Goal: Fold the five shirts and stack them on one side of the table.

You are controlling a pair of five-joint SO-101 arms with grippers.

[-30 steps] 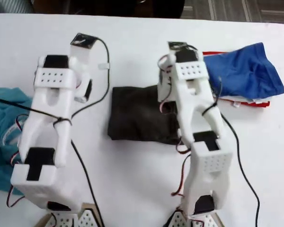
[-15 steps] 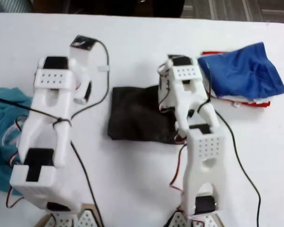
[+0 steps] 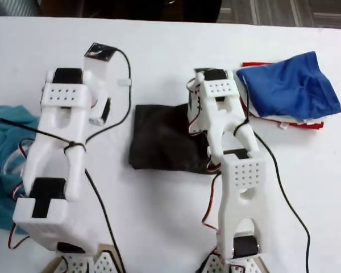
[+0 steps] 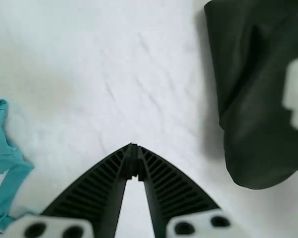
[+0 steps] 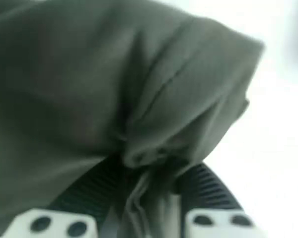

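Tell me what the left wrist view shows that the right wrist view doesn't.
Left wrist view adds: the left gripper, shut, over a bare stretch of the table, and the edge of a teal shirt. Right wrist view adds: the right gripper shut on a bunched fold of the dark shirt, seen close up. Shared: the dark shirt and the white table; in the left wrist view the shirt lies apart from that gripper.

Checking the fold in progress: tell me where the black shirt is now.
In the high view the black shirt lies mid-table between the two arms, an edge pinched in the right end effector, with the blue shirt farther right.
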